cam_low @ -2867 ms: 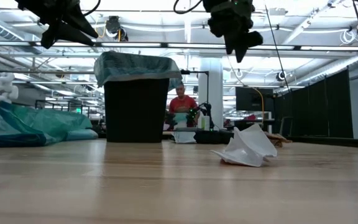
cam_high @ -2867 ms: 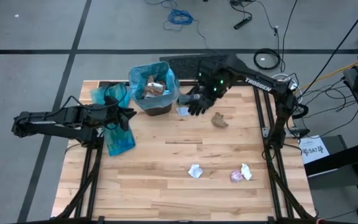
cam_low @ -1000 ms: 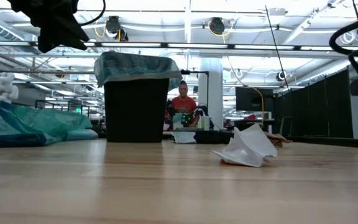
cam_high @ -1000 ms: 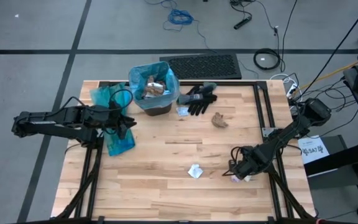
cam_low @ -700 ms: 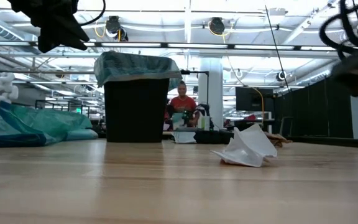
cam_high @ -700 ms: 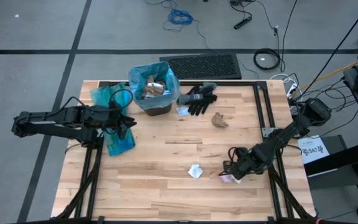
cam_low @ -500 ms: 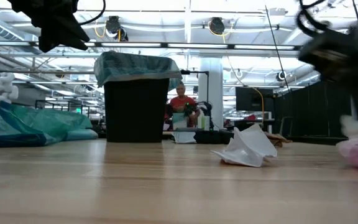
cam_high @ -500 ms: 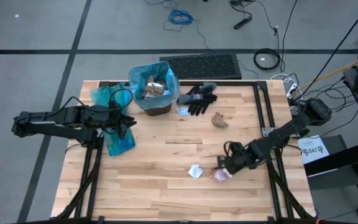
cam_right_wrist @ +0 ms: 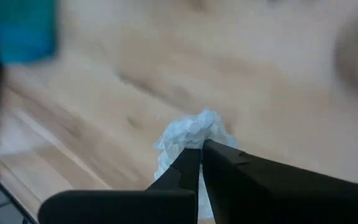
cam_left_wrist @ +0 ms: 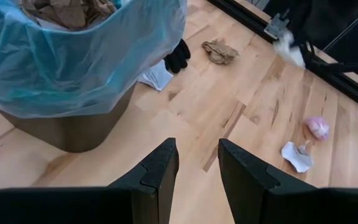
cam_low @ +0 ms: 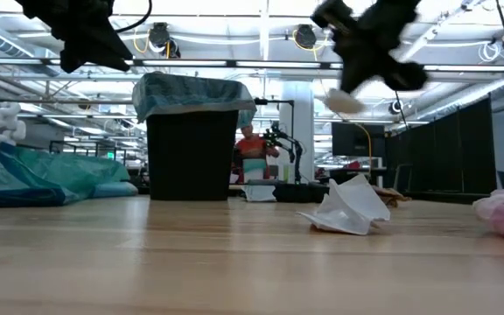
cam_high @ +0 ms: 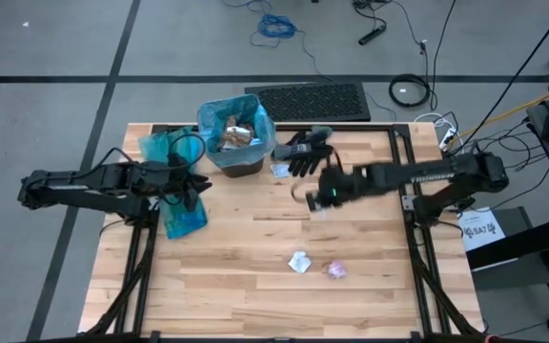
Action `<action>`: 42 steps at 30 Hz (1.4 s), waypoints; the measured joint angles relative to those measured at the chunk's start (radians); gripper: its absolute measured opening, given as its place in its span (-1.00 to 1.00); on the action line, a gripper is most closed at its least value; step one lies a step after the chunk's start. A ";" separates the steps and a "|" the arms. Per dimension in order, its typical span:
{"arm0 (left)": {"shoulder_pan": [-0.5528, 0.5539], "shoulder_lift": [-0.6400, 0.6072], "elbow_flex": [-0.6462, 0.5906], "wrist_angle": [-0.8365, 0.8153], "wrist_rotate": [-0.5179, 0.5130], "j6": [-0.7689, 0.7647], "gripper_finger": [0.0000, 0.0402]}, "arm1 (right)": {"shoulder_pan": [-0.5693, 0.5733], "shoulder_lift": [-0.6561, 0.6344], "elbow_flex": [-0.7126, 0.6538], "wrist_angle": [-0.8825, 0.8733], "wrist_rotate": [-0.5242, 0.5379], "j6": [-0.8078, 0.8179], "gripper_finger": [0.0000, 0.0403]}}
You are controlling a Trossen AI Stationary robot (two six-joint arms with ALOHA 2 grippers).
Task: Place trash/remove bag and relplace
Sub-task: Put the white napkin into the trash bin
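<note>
The black bin (cam_high: 236,152), lined with a blue bag (cam_left_wrist: 73,56), stands at the table's far side and holds brown and white trash. My right gripper (cam_high: 318,197) is in the air over the table's middle, to the right of the bin, shut on a white paper scrap (cam_low: 344,101). My left gripper (cam_high: 196,187) hangs open to the left of the bin with nothing between its fingers (cam_left_wrist: 160,168). Lying on the table are a white scrap (cam_high: 299,262), a pink wrapper (cam_high: 335,271), a brown scrap (cam_left_wrist: 219,51) and a small white scrap (cam_high: 280,171) beside the bin. My right gripper pinches the crumpled white scrap's upper part (cam_right_wrist: 194,127) between its two fingertips. The fingers slant down from the table's right side. The scrap hangs below the fingers, lifted well clear of the table.
Black gloves (cam_high: 303,152) lie to the right of the bin. A spare blue bag (cam_high: 181,217) lies on the table's left part, below my left arm. A dark mat (cam_high: 308,100) lies beyond the far edge. Bare wood stretches along the near side.
My right gripper shut on the white scrap at the table's near right, dragging the pink wrapper a little to the left. It then rose and swung toward the far edge and the bin, rolling as it went. The white scrap is now lifted clear; the pink wrapper stayed on the table.
</note>
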 joint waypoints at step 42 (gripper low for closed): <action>0.000 0.053 0.000 0.019 -0.085 -0.124 -0.40 | -0.447 0.845 1.185 0.069 -0.427 -0.870 -0.25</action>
